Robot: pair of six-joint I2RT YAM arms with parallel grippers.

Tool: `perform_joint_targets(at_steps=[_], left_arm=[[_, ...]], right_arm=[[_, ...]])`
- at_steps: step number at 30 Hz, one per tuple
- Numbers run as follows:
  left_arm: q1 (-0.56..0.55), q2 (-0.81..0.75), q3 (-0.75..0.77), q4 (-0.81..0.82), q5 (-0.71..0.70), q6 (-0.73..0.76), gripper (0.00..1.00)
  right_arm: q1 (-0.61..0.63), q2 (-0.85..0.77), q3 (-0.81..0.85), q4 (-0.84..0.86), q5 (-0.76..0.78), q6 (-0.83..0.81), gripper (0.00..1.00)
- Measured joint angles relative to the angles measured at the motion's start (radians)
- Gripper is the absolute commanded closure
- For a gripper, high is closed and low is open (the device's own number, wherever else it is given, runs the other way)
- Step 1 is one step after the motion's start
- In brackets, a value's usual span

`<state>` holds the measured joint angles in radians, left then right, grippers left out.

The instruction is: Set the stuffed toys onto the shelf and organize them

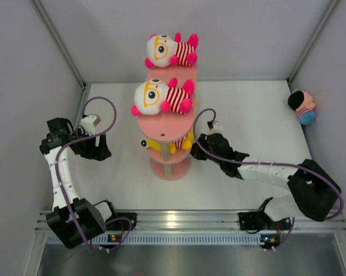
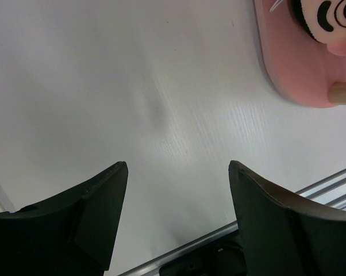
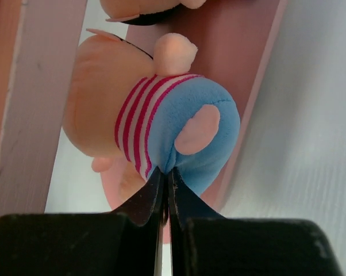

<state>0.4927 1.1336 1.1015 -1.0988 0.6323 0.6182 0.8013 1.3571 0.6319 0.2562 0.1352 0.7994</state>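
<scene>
The salmon-pink shelf (image 1: 161, 130) stands mid-table. One white-faced toy with orange glasses (image 1: 170, 50) lies on its top tier and a second white-faced toy (image 1: 161, 96) lies on the same tier. A yellow toy (image 1: 145, 144) peeks out from the tier below. My right gripper (image 1: 203, 144) is at the shelf's right side, shut on the blue bottom of a striped-shirt doll (image 3: 184, 121) that lies in the shelf (image 3: 230, 34); my fingertips (image 3: 166, 171) pinch its seam. My left gripper (image 1: 99, 150) is open and empty over the table, left of the shelf (image 2: 293, 69).
A black-haired doll in blue (image 1: 302, 107) lies against the right wall. Another toy (image 3: 144, 8) lies just beyond the held doll. A toy's eye (image 2: 328, 17) and a wooden post (image 2: 342, 92) show on the shelf's base. Walls close in left, right and back.
</scene>
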Motion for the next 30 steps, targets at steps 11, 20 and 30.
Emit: perform_joint_targets(at_steps=[11, 20, 30], left_arm=[[-0.112, -0.029, -0.106, 0.164, -0.114, -0.146, 0.23], [-0.121, -0.047, -0.11, 0.181, -0.114, -0.156, 0.23], [-0.121, -0.052, -0.11, 0.183, -0.114, -0.157, 0.23]], right_arm=[[-0.072, 0.236, 0.09, 0.149, -0.04, 0.073, 1.0], [-0.113, 0.286, 0.156, 0.166, -0.041, 0.063, 0.99], [-0.121, 0.176, 0.077, 0.118, -0.061, 0.048, 0.37]])
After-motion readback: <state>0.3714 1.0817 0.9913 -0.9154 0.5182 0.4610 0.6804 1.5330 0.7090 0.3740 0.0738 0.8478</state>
